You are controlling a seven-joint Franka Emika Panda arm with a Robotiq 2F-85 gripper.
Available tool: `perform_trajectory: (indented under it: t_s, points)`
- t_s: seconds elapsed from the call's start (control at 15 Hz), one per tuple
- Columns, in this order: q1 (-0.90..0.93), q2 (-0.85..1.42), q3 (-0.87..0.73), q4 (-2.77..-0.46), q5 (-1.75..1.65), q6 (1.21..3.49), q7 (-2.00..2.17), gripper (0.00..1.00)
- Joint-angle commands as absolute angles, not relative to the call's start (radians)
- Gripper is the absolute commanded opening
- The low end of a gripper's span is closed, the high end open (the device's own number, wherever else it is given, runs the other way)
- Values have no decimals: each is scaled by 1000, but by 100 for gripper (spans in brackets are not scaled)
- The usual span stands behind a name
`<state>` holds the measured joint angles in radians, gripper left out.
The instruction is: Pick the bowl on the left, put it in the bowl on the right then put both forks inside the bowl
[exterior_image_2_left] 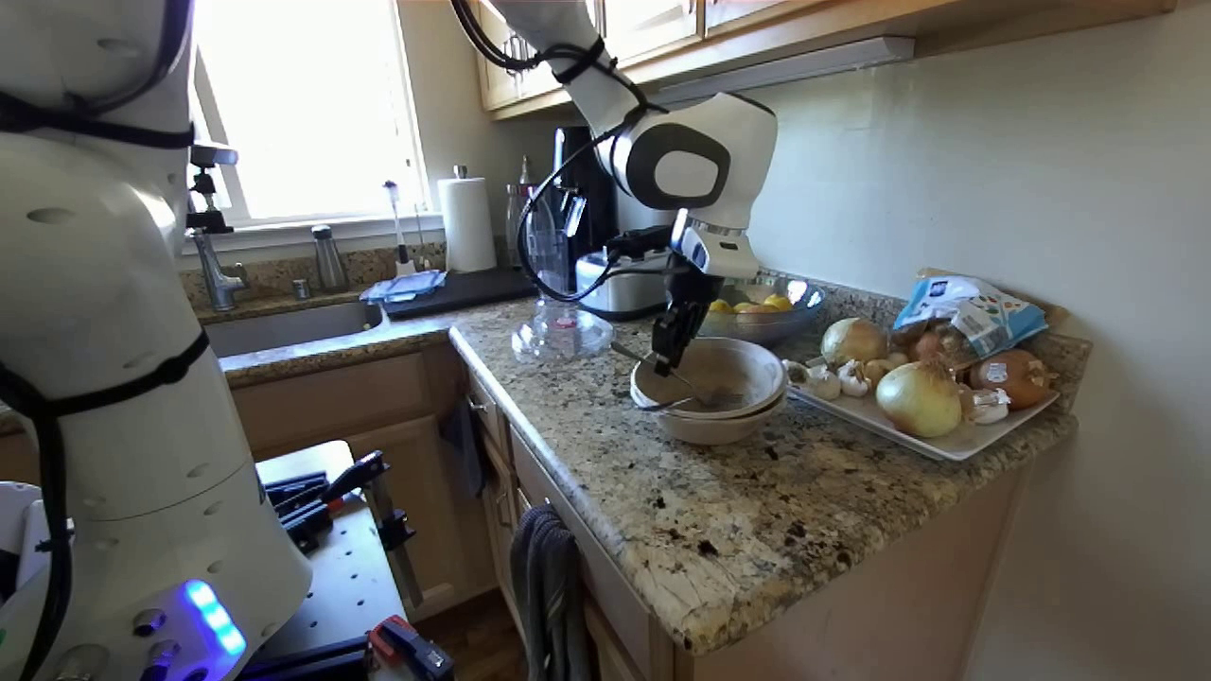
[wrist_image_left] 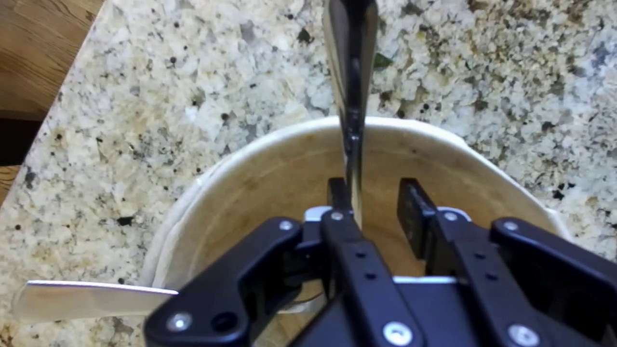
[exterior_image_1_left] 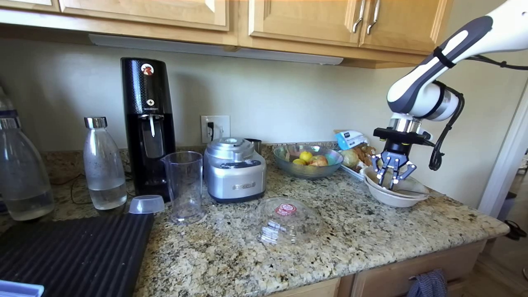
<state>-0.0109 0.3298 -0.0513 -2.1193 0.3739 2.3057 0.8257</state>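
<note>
Bowls [exterior_image_2_left: 724,432], two: nested. Wrist view: fork [wrist_image_left: 353,99] at twelve o'clock, fork [wrist_image_left: 91,301] at nine; both inside, partly overhanging. Fingers [wrist_image_left: 414,207]: apart. Remaining, seemingly: only gripper [wrist_image_left: 374,195] withdrawal.

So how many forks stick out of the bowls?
2. In the wrist view, one fork crosses the bowl rim at top by the claw; the other fork, at left. The claw could hide others.

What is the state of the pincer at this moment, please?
The pincer is open, jaws apart, gripping nothing; a fork lies close to one jaw, contact unclear.
</note>
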Motion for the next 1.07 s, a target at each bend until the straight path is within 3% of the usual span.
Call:
perform_trajectory:
  t_s: [0.0, 0.33, 1.0]
  points:
    - [-25, 300, -53, -2129, 403, 2281, 806, 63]
    - [-26, 267, -53, -2137, 400, 2283, 788, 96]
    - [10, 126, -63, -2223, 153, 2388, 707, 100]
